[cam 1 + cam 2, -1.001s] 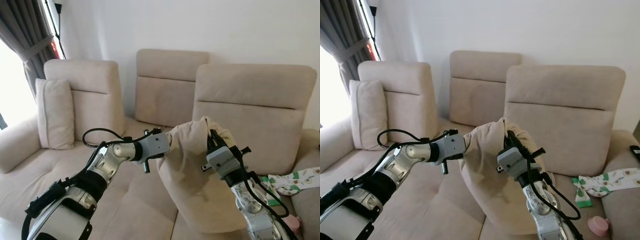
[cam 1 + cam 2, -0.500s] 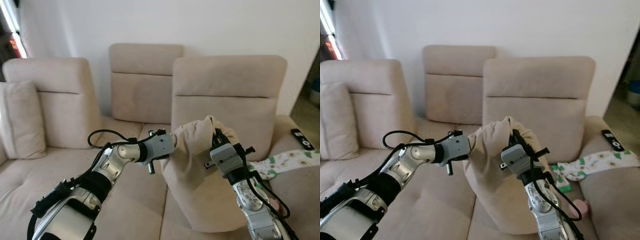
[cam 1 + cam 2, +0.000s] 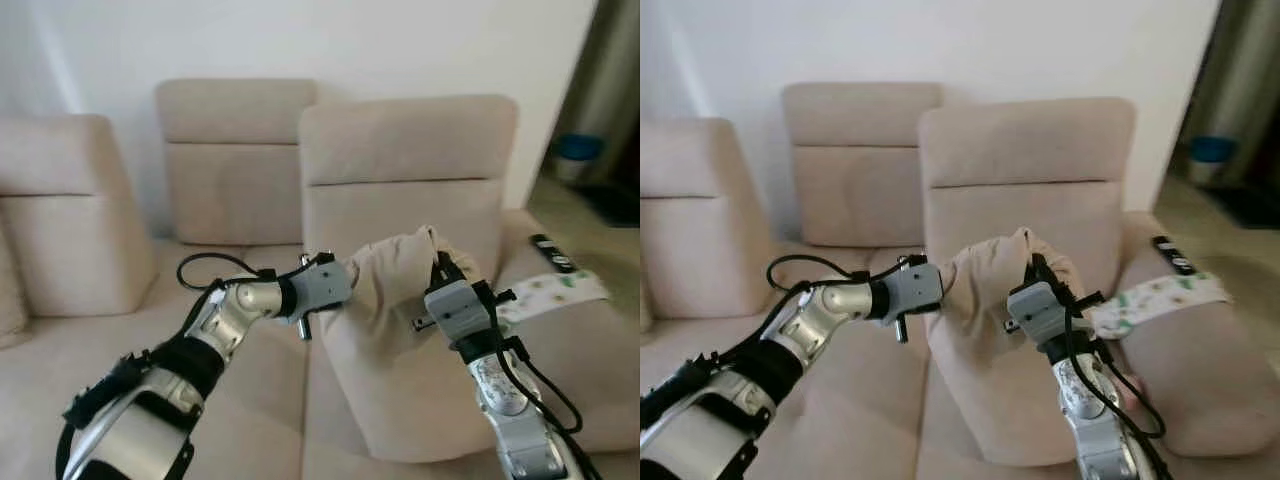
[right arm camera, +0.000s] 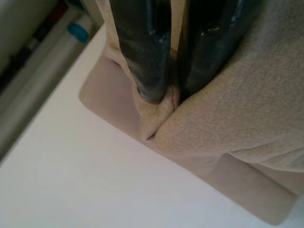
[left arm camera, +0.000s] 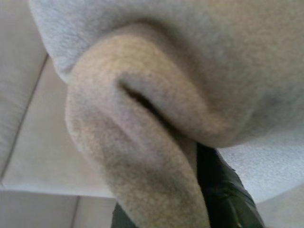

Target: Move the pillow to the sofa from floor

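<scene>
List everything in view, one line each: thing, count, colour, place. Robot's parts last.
pillow: one, beige, held up over the sofa seat between both grippers.
sofa: one, beige, along the white wall, with tall back cushions.
patterned cloth: one, white with green print, on the sofa's right armrest.
remote: one, black, on the armrest beyond the cloth.
left gripper: one, black, shut on the pillow's left corner.
right gripper: one, black, shut on a fold at the pillow's top.

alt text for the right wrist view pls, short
Two black gripper fingers of the right gripper are pinched shut on a fold of the beige pillow, its fabric bunched between and below the fingertips. Behind it are a beige sofa backrest and a white wall.
</scene>
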You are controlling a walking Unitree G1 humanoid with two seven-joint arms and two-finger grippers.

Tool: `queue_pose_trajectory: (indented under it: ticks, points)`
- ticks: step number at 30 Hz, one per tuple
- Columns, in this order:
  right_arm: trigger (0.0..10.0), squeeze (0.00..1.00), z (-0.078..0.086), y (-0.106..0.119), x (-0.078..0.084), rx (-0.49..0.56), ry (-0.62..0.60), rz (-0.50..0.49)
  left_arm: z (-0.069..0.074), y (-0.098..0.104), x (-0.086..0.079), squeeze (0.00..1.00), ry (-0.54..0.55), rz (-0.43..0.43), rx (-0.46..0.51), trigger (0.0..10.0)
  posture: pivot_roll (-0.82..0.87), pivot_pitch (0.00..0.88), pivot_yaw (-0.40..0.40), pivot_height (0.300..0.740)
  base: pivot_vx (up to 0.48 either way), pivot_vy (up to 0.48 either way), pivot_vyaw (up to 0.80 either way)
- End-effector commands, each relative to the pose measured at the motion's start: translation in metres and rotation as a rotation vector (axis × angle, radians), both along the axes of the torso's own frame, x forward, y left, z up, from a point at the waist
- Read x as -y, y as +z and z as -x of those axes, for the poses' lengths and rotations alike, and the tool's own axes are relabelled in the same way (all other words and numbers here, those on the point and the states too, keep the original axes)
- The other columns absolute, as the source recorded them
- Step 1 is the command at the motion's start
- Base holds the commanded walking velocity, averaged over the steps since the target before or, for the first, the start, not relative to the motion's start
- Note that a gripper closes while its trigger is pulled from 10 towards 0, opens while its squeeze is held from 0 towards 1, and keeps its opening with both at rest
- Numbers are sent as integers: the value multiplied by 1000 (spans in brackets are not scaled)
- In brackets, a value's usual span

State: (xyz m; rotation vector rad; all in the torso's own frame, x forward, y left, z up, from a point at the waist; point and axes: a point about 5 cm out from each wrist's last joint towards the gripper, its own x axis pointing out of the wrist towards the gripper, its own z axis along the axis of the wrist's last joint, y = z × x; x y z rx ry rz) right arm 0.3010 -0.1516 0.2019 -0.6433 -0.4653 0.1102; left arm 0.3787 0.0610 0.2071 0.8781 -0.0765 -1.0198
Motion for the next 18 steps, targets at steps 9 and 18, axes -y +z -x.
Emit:
queue_pose_trajectory:
  ticks: [9, 18]
  points:
    - [10000, 0, -11, -11, -25, -102, 90, 36, -10, 32, 22, 0, 69, 8, 200, 10000, -177, 0, 73, 740, 0, 0, 0]
    - [10000, 0, -16, -17, -31, -189, 129, 13, -20, 48, 20, 0, 168, 0, 256, 10000, -171, 0, 67, 740, 0, 0, 0]
